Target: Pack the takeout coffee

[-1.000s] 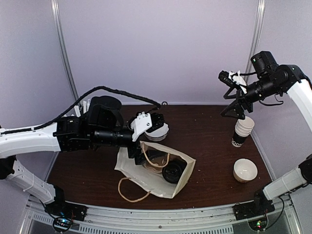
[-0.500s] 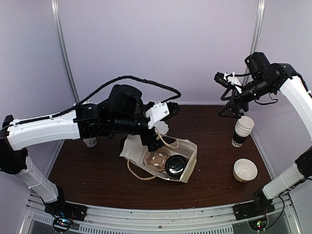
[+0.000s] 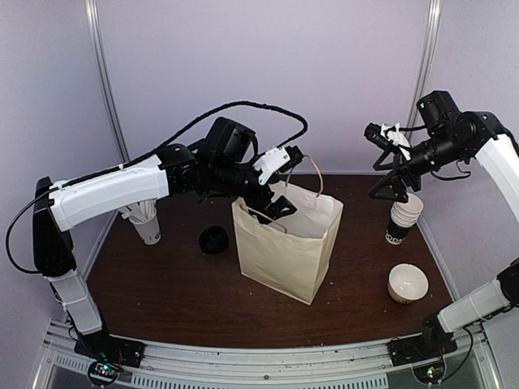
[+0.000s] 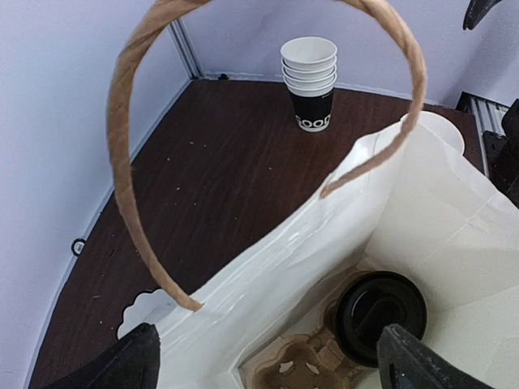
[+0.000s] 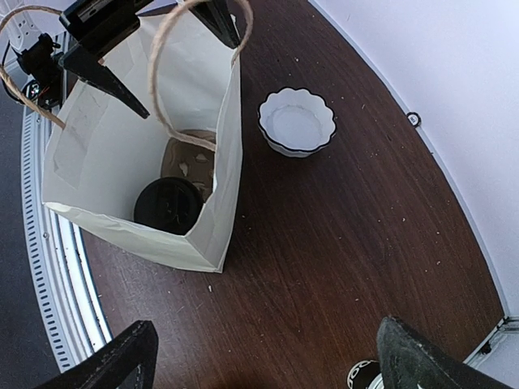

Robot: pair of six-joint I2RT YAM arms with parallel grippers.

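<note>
Bag up since a second ago: the paper bag lay on its side then, stood half tilted midway, and now stands upright on the table. Left arm has swung back with it. Right arm has barely shifted.

Left gripper: jaws wide apart, clamped on nothing, poised at the bag's open top. In its own wrist view a tan handle arches just ahead of the fingertips. From the right wrist view one dark finger appears to sit inside that loop. Whether it touches the handle cannot be told.

Takeout coffee: down inside the bag, below and ahead of the left gripper's spread fingers, closer under one of them than the other. Only the round black lid shows. It stands on the bag floor against a brown cardboard carrier. Whether it is seated in a slot of the carrier cannot be told. The overhead view hides it behind the bag wall.

Right gripper: jaws wide apart, nothing between them, hovering in the air well apart from the bag. A stack of nested cups stands on the table just below it. In its own wrist view the bag mouth lies ahead, with a scalloped white bowl just beside the bag.

Dark round object on the table under the left forearm, near the bag but apart from it. Too small to identify.
</note>
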